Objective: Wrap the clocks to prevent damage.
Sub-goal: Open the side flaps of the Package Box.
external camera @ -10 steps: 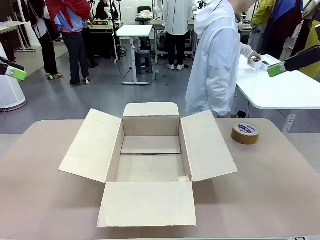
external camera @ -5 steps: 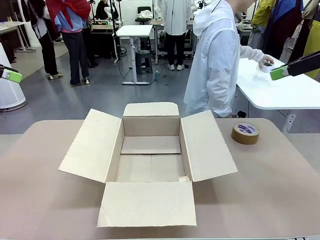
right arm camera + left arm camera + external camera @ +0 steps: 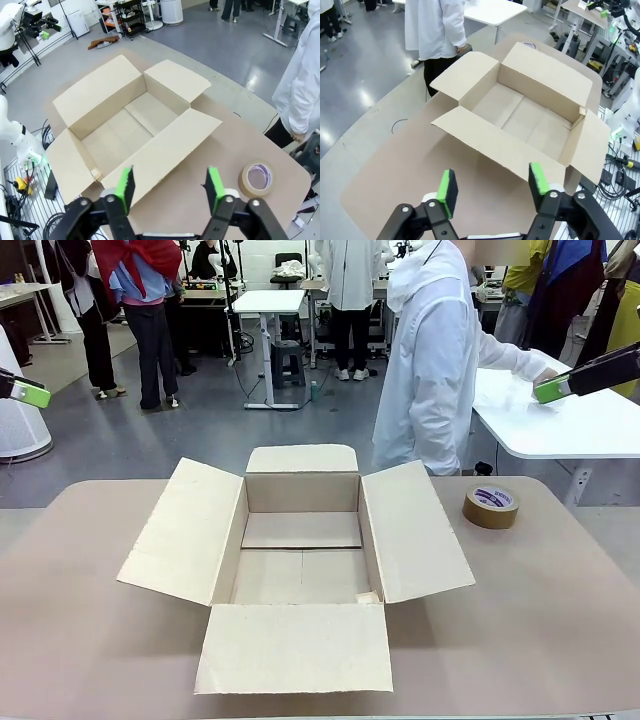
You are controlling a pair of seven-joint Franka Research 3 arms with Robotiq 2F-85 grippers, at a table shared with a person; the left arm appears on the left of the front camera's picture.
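The clocks are out of view. My left gripper (image 3: 30, 392) hangs high at the left edge of the front view, well above the table. In the left wrist view its fingers (image 3: 492, 182) stand open with nothing between them, above the bare table short of the brown cardboard box (image 3: 530, 105). My right gripper (image 3: 550, 390) hangs high at the right, in front of the white side table (image 3: 560, 430). Its jaws (image 3: 169, 185) are open and empty, over the near flap of the box (image 3: 125, 125).
The cardboard box (image 3: 300, 495) stands open and empty in the middle of the table, with all flaps folded out. A brown tape roll (image 3: 490, 506) lies at the back right (image 3: 257, 178). A person in a white coat (image 3: 430, 360) stands behind the box and reaches onto the white side table.
The person's hand has slid farther right across the white side table, and the small items it held no longer show. Both gripper tips have barely shifted.
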